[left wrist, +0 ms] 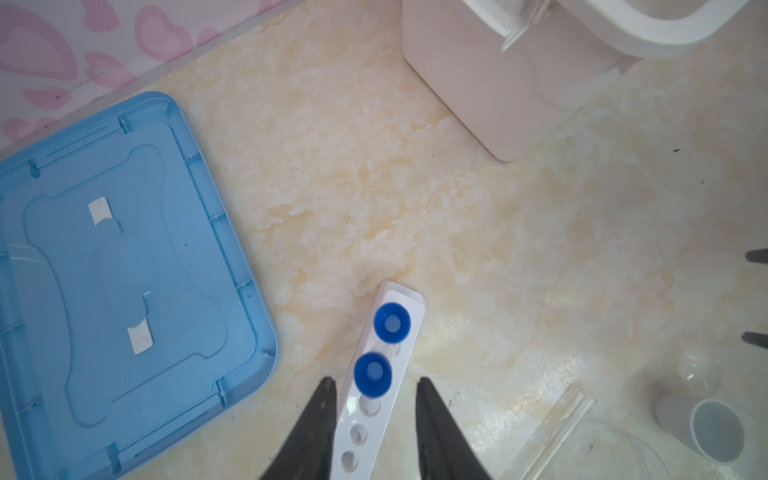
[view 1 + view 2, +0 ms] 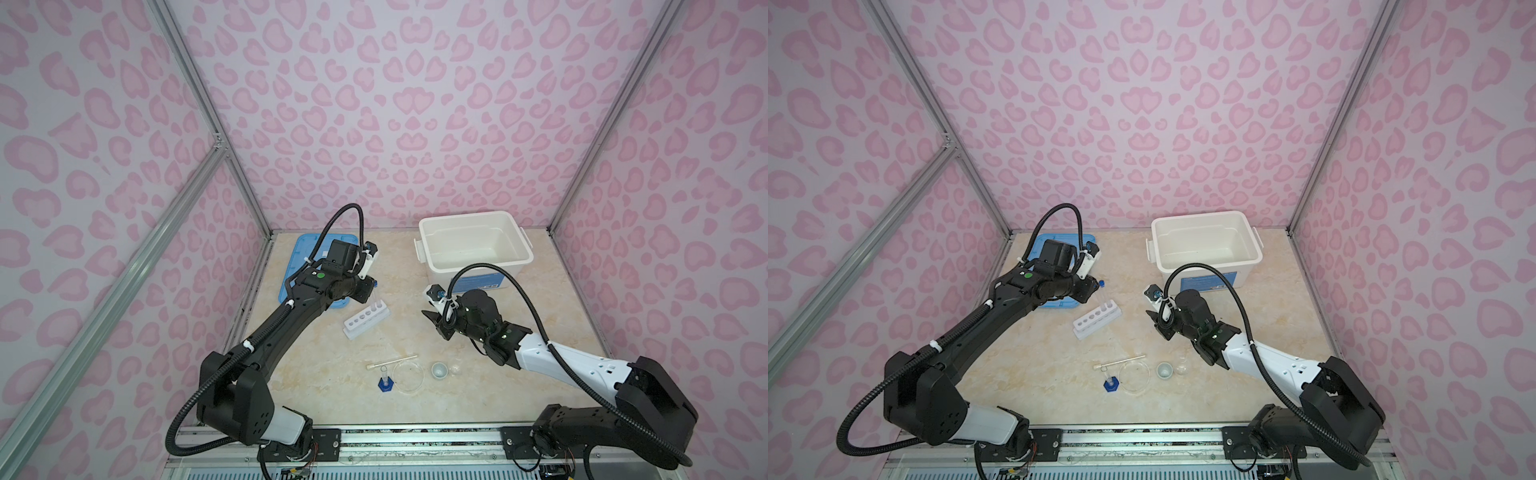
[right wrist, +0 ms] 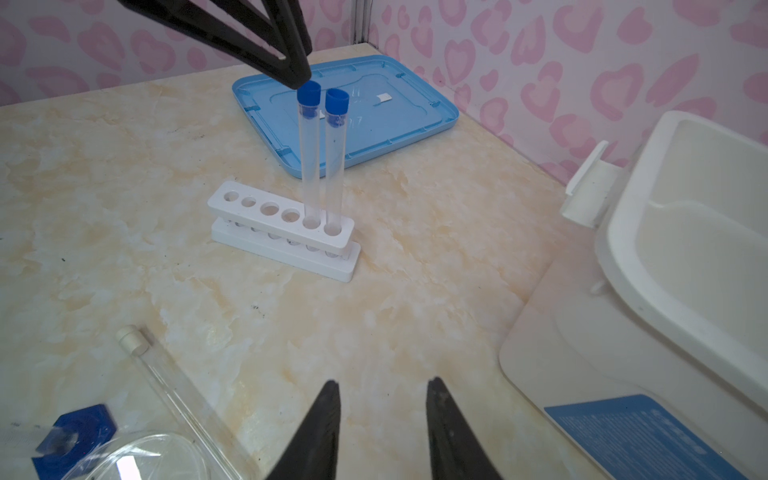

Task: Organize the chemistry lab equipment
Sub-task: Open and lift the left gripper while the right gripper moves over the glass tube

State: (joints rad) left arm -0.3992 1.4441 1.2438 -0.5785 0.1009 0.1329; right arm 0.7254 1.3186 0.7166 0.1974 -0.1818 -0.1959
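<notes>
White-capped slim clear test tube (image 3: 170,384) flat on bench (image 3: 415,291): light, slick, probably fragile, rolls. Pinch mid-body. Left claw (image 1: 374,380), right claw (image 3: 383,382) parted, empty.

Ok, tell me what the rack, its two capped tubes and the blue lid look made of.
The rack: opaque white plastic, apparently moulded, matte with a soft sheen. The blue-capped tubes: clear glass or plastic, can't tell which; the table shows through them; caps look like opaque blue plastic. The blue lid: light-blue plastic, smooth, slightly see-through, with moulded ribs.
</notes>
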